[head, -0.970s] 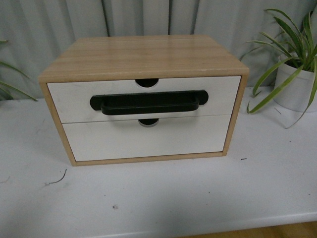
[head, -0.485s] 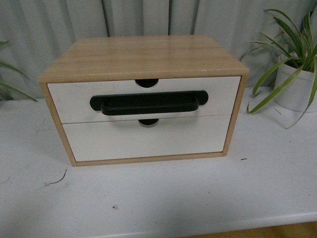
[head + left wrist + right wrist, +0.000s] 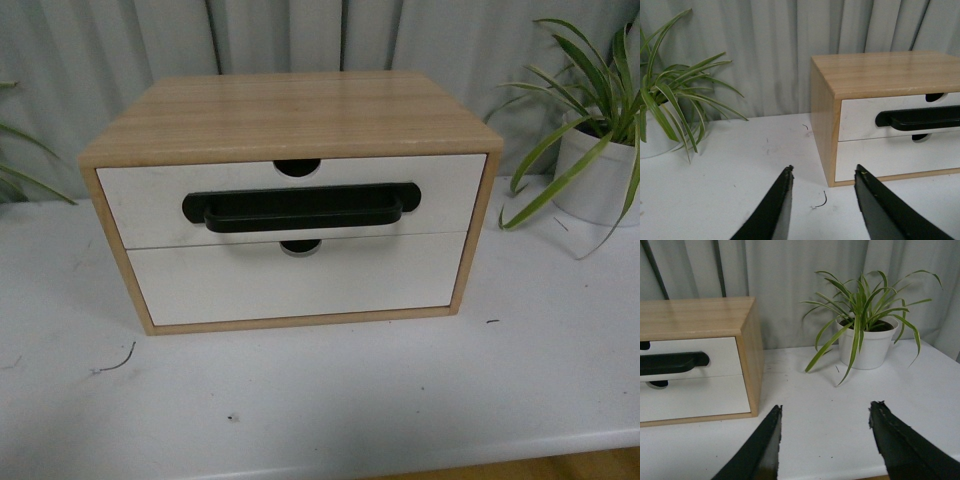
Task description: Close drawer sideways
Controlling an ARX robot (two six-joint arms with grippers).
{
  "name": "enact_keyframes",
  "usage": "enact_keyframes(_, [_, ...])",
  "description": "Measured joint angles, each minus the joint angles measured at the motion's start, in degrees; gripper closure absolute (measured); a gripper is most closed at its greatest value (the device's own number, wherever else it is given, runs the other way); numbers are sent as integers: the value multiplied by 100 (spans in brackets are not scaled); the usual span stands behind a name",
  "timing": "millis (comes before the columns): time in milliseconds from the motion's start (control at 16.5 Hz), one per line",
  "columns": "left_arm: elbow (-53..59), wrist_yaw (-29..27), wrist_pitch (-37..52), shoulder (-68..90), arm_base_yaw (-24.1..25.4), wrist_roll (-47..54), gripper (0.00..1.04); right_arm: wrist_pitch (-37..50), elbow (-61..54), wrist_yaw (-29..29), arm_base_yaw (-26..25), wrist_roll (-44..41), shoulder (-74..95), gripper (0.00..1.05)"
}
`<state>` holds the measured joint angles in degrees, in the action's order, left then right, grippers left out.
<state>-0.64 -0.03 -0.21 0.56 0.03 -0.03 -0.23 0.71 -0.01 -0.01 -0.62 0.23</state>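
Observation:
A wooden cabinet (image 3: 290,110) stands on the white table. Its upper drawer (image 3: 140,205) has a white front, a long black bar handle (image 3: 298,207) and a semicircular notch (image 3: 297,167) in its upper edge. The front sits about flush with the cabinet frame. Below it is a plain white drawer front (image 3: 300,280) without a handle. Neither arm shows in the front view. My left gripper (image 3: 823,172) is open and empty above the table, off the cabinet's left front corner (image 3: 826,150). My right gripper (image 3: 826,410) is open and empty, off the cabinet's right side (image 3: 752,355).
A potted spider plant (image 3: 600,150) stands to the right of the cabinet; it also shows in the right wrist view (image 3: 867,345). Another plant (image 3: 670,110) stands to the left. A grey curtain (image 3: 300,35) hangs behind. The table's front edge (image 3: 420,458) is close.

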Motion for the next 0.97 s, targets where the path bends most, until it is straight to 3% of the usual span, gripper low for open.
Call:
enact_keyframes(182, [0, 0, 0, 0, 0, 0, 32, 0, 0, 2, 0, 0, 0, 23])
enact_keyframes(303, [0, 0, 0, 0, 0, 0, 23, 0, 0, 0, 0, 0, 0, 14])
enact_keyframes(545, [0, 0, 0, 0, 0, 0, 12, 0, 0, 0, 0, 2, 0, 5])
enact_keyframes(727, [0, 0, 0, 0, 0, 7, 5, 0, 0, 0, 0, 2, 0, 6])
enact_keyframes(970, [0, 0, 0, 0, 0, 2, 8, 0, 0, 0, 0, 2, 0, 7])
